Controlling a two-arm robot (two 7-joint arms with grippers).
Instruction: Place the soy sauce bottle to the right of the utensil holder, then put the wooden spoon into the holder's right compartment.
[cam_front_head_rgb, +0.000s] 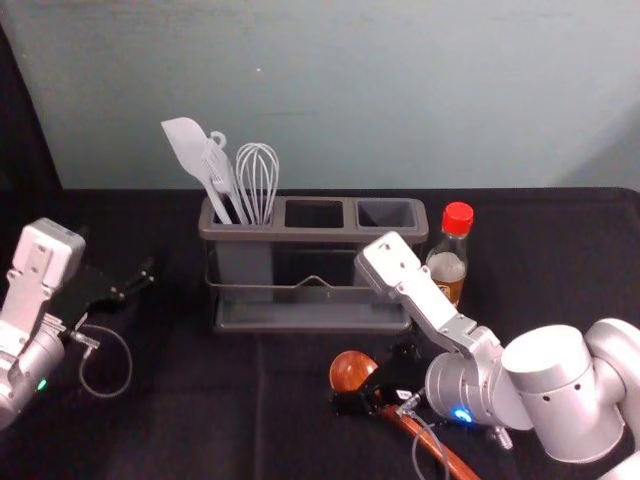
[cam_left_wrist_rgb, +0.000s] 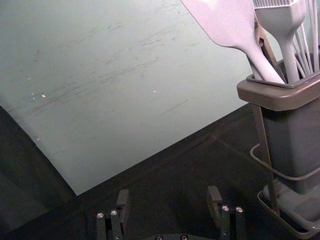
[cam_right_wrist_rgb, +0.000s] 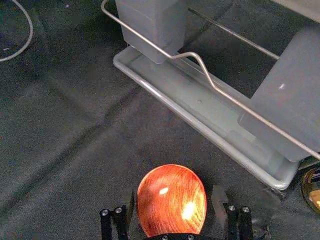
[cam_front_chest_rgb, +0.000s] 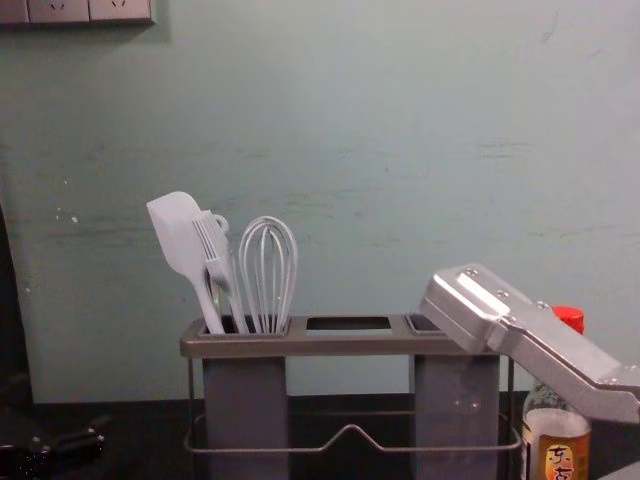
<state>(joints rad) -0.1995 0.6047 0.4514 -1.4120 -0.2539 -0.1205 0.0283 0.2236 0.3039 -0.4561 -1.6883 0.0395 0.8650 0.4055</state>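
The soy sauce bottle (cam_front_head_rgb: 447, 268) stands upright just right of the utensil holder (cam_front_head_rgb: 312, 236). In front of the holder, the wooden spoon (cam_front_head_rgb: 351, 371) lies on the table, its handle running toward the front right under my right arm. My right gripper (cam_front_head_rgb: 374, 379) is low over the spoon's bowl. In the right wrist view the spoon bowl (cam_right_wrist_rgb: 171, 200) shows between the spread fingers of my right gripper (cam_right_wrist_rgb: 173, 202), which is open. My left gripper (cam_front_head_rgb: 136, 278) hovers left of the holder; in the left wrist view, the left gripper (cam_left_wrist_rgb: 168, 201) is open and holds nothing.
A white spatula (cam_front_head_rgb: 190, 150), a fork-like utensil and a whisk (cam_front_head_rgb: 257, 182) stand in the holder's left compartment. My right forearm reaches across the front right, in front of the bottle. A wall rises behind the black-covered table (cam_front_head_rgb: 200, 400).
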